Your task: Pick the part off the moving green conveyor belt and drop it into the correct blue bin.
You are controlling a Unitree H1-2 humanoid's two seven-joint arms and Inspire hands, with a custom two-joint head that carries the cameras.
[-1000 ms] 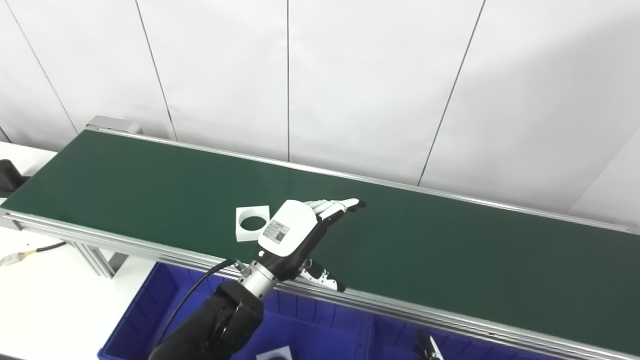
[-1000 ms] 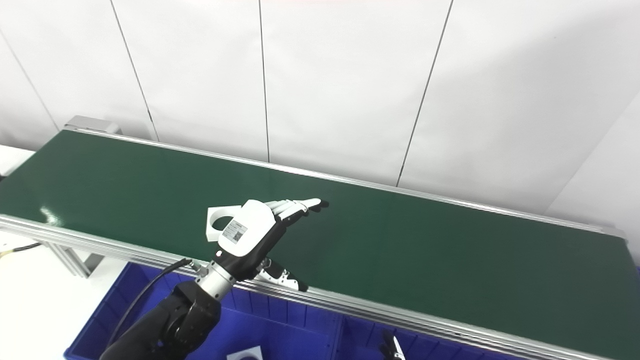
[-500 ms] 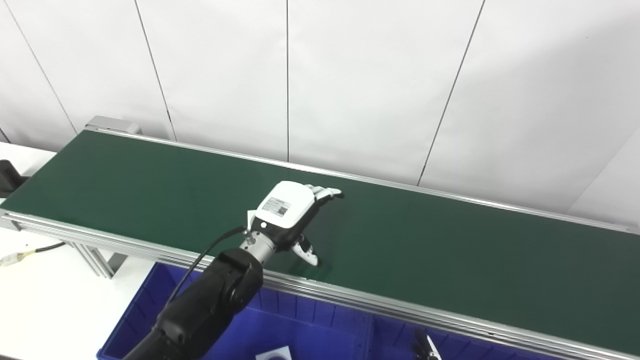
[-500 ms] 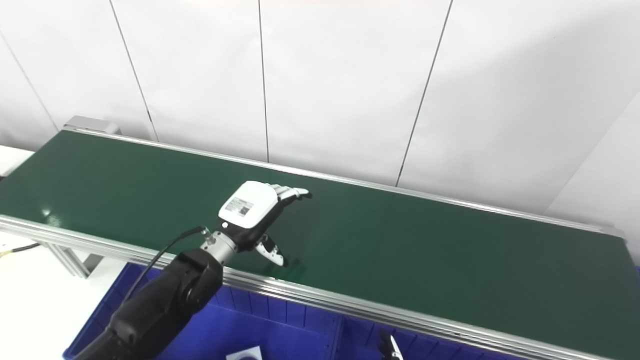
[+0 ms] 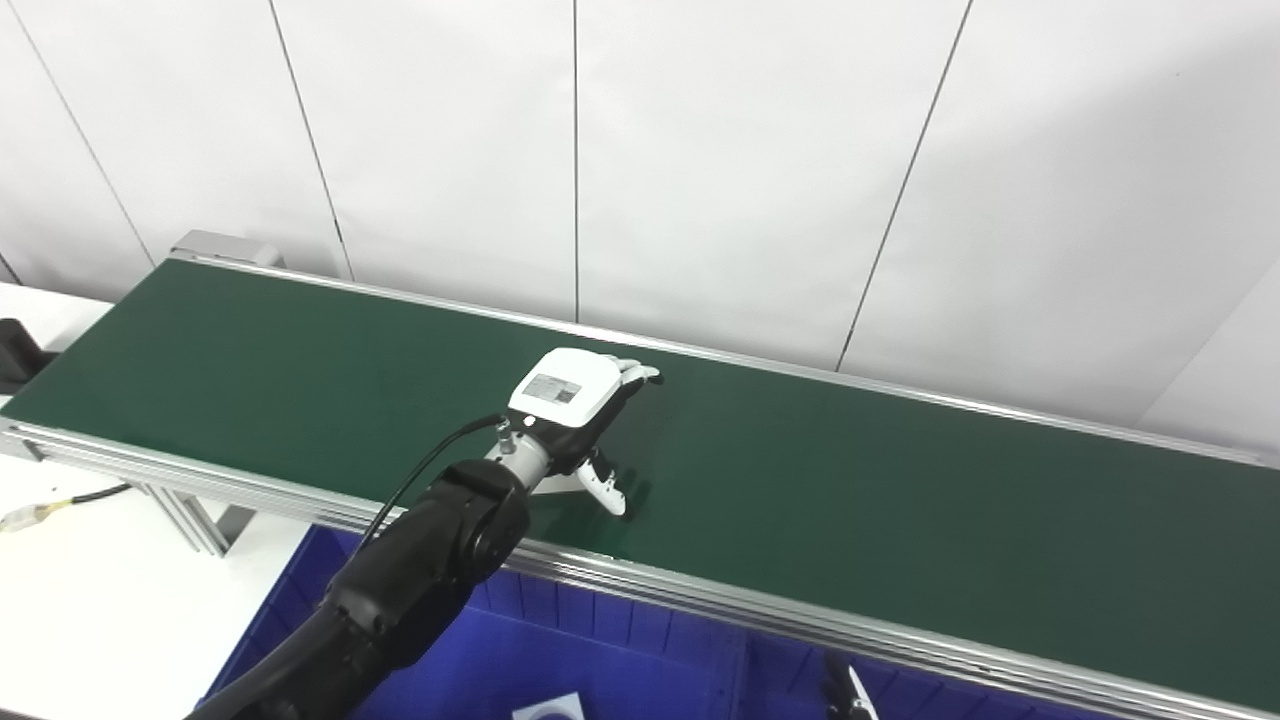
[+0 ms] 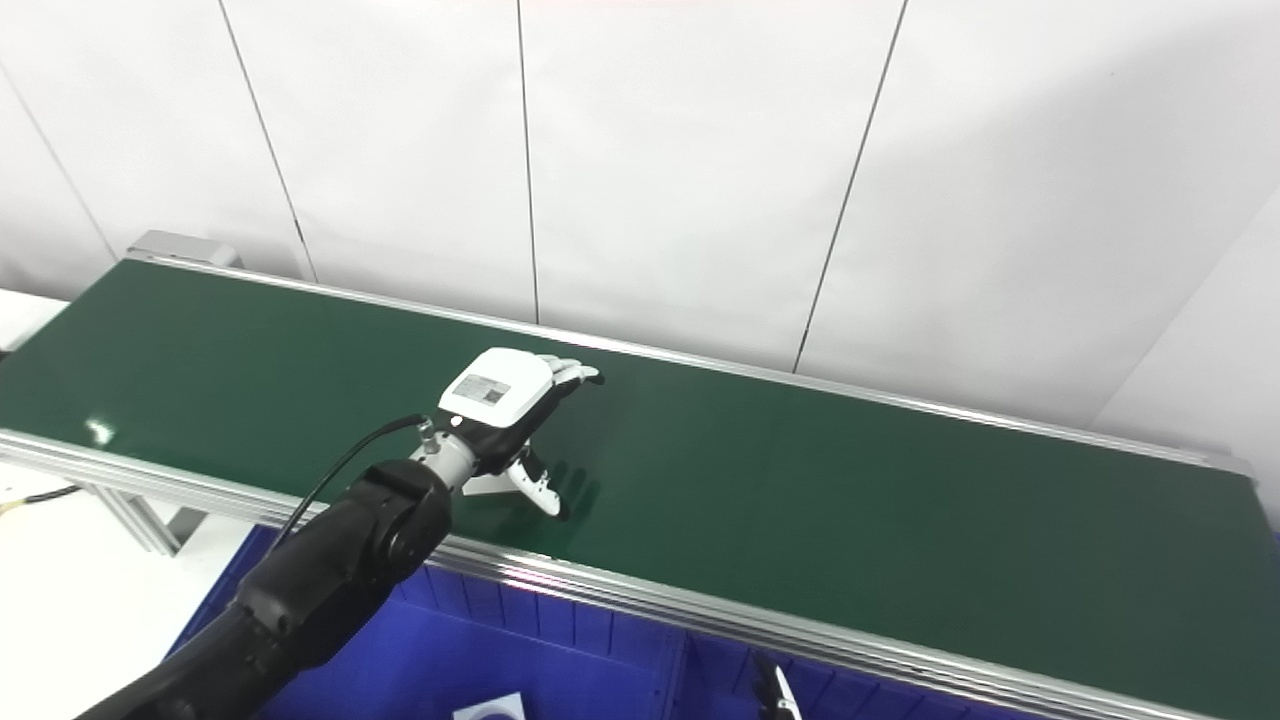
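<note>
The green conveyor belt (image 5: 900, 500) runs from far left to near right. My left hand (image 5: 572, 392) reaches over its near half, palm down, fingers bent downward and thumb (image 5: 606, 492) pointing at the belt. The white square part (image 5: 562, 487) lies under the palm; only a sliver of its near edge shows. The fingers are apart and not closed on it. The blue bin (image 5: 620, 650) lies below the belt's near rail. Only the fingertips (image 5: 845, 695) of my right hand show, at the bottom edge.
A white square part (image 5: 548, 708) with a round hole lies inside the blue bin. A white panelled wall stands behind the belt. A white table with a cable (image 5: 60, 505) lies at the left.
My left hand has reached farther over the belt and dropped over the part, its fingers bending down. The part has ridden right and is now almost hidden under the palm.
</note>
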